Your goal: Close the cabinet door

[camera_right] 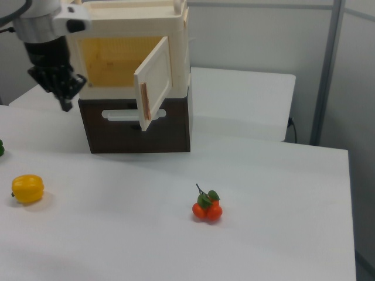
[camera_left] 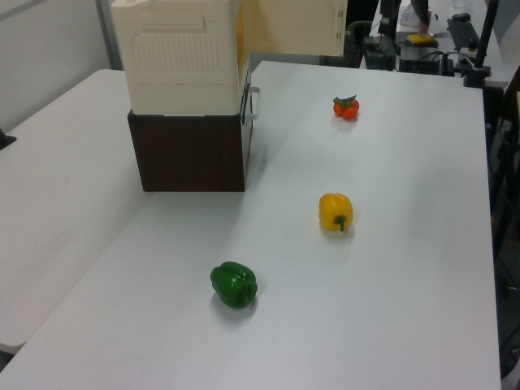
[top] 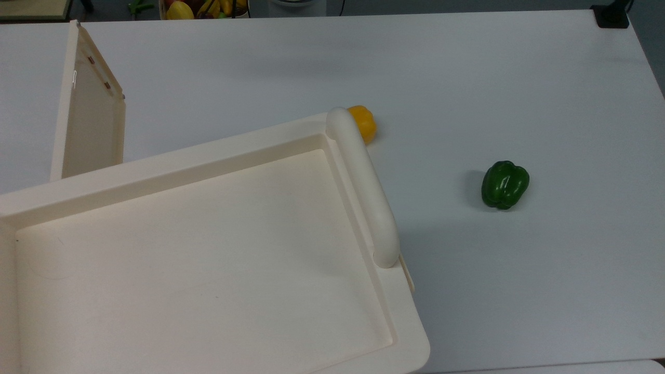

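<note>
Overhead, in the top view, I see the cabinet door (top: pixel 88 124) swung wide at the cabinet (top: pixel 208 249) top's far-left corner. From the right view, my gripper (camera_right: pixel 61 88) hangs left of the door (camera_right: pixel 153 82), which stands upright to its right; the jaws are shut on nothing.

The light is bright, even and comes from above. The white bench (top: pixel 467 78) shows only soft shadows, one beside the green pepper (top: pixel 504 184). The pepper's skin carries small glare spots. All views are sharp, except for the blurred gripper in the right view.
</note>
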Available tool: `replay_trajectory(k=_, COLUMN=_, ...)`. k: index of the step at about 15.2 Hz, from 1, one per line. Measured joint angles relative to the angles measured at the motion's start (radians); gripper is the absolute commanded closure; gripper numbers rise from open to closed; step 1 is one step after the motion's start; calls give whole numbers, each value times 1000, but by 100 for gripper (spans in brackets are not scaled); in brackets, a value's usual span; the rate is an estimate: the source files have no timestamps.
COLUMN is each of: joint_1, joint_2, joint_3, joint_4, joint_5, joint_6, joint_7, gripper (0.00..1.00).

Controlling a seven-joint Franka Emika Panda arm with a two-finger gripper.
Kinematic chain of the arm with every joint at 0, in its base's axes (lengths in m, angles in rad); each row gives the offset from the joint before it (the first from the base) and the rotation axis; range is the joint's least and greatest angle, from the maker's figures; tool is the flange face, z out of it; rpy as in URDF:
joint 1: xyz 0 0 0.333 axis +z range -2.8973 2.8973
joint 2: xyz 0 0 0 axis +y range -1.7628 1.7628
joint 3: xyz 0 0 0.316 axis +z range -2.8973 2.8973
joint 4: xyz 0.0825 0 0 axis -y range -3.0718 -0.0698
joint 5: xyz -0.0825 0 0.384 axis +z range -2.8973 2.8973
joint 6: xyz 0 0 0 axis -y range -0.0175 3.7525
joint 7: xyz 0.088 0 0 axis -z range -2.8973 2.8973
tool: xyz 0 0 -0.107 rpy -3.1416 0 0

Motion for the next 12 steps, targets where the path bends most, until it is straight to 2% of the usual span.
replay_trajectory(k=3, joint_1=-17, joint_2=-19, joint_3=-80, joint_4=6, joint_5=6, joint_6=40, joint_7=-123, gripper=100)
replay_trajectory(k=6, joint_1=-23, joint_2=-19, joint_3=-135, joint_4=2, joint_5=9, joint_6=182, joint_7=-154, gripper=100)
replay_trajectory(k=12, joint_1=-24, joint_2=57, joint_3=-150, joint_4=-16, joint_5=46, joint_6=482, joint_7=-146, gripper=100)
